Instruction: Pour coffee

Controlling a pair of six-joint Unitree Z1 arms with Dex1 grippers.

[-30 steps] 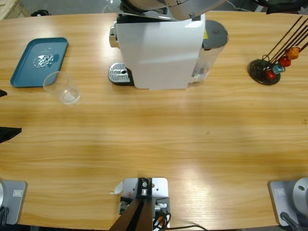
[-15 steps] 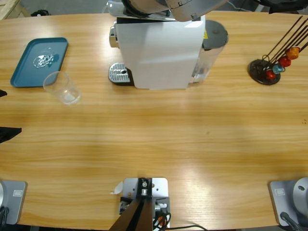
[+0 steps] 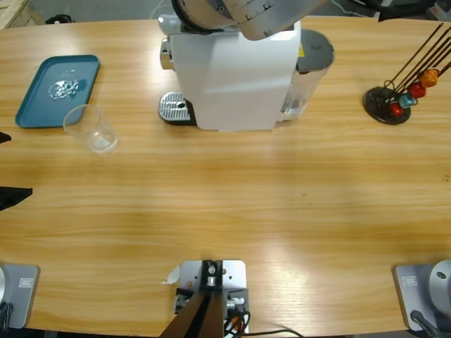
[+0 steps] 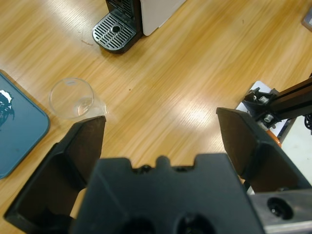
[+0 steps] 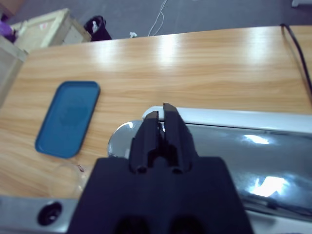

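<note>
**A:** Where's the coffee at? All I've got is the clear plastic cup [image 3: 91, 129] standing on the tabletop [image 3: 225, 204], right next to the near corner of the blue tray [image 3: 42, 98].

**B:** That's the one. In the left wrist view the cup [image 4: 77, 99] looks pretty much empty, maybe a faint film at the bottom, can't really tell if that's coffee. It's not under the spout either; the round metal drip grate [image 3: 175, 108] at the front of the white coffee machine [image 3: 232, 77] has nothing on it, and the cup is well apart from it.

**A:** And the arms?

**B:** Left tool [image 4: 161, 131] is above the tabletop looking down, black jaws spread wide with nothing between them. The cup shows just past one jaw tip, not touching it.

**A:** Right one?

**B:** Right tool [image 5: 162, 117] has its jaws pressed together, empty, hovering over the shiny chrome top of the machine [image 5: 243, 146]. From the high view you mostly just see a big silver arm [image 3: 246, 10] over the machine's top edge.

**A:** Anything else lying around?

**B:** Capsule rack [image 3: 394, 98] way over on the far side from the tray, with red, orange and blue capsules on its wires. There's also a flat shiny mark on the empty tray.
</note>
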